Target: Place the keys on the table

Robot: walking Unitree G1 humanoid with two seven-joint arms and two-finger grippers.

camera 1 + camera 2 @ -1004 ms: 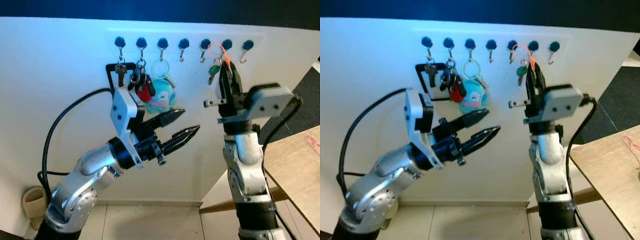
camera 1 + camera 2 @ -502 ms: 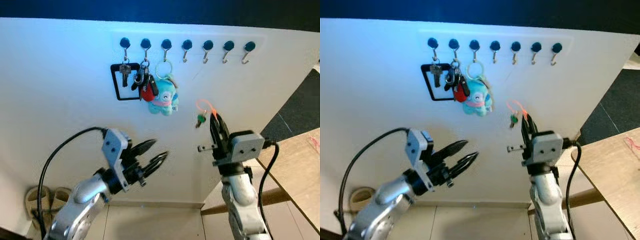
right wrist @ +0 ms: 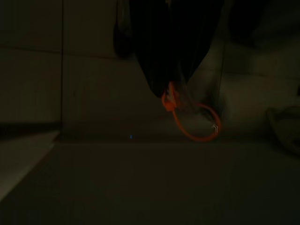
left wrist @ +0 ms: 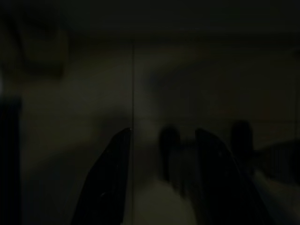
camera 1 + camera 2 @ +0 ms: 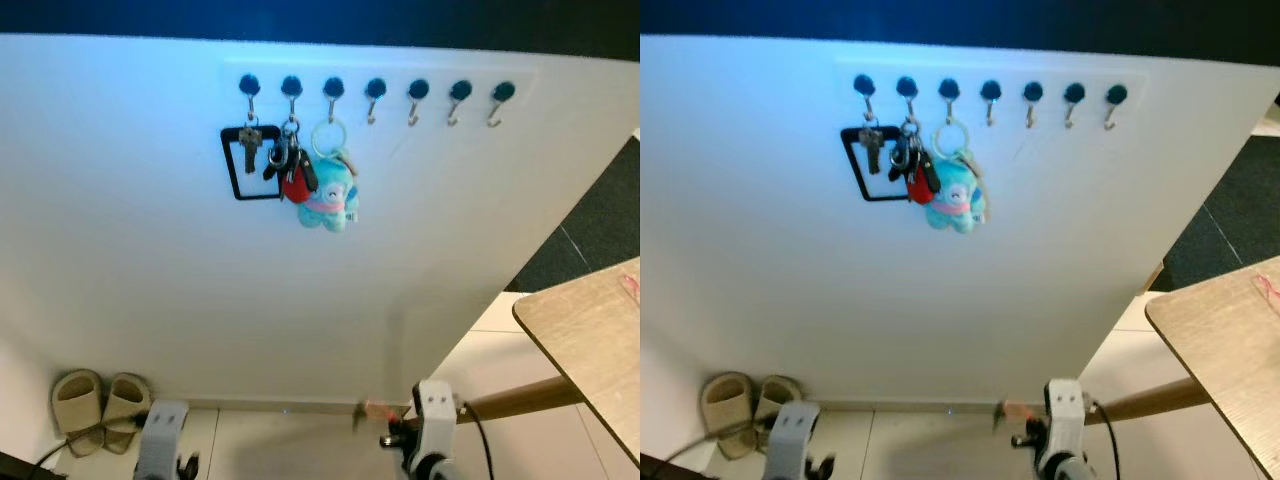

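The right gripper (image 3: 171, 91) pinched the keys' orange loop (image 3: 194, 122) low beside the table (image 5: 590, 325); the left gripper (image 4: 161, 154) hung parted.

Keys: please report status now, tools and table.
Right tool shut on orange key ring, low near floor. Left tool open, idle. Table to the right, keys not yet on it. Nothing seen in the way.

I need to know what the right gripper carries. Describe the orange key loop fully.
The orange loop is a thin cord ring, seemingly plastic or string, dangling from the right gripper, whose black fingers pinch it at a small orange knot. The ring hangs free, touching nothing else. The view is dark; no key can be made out on it.
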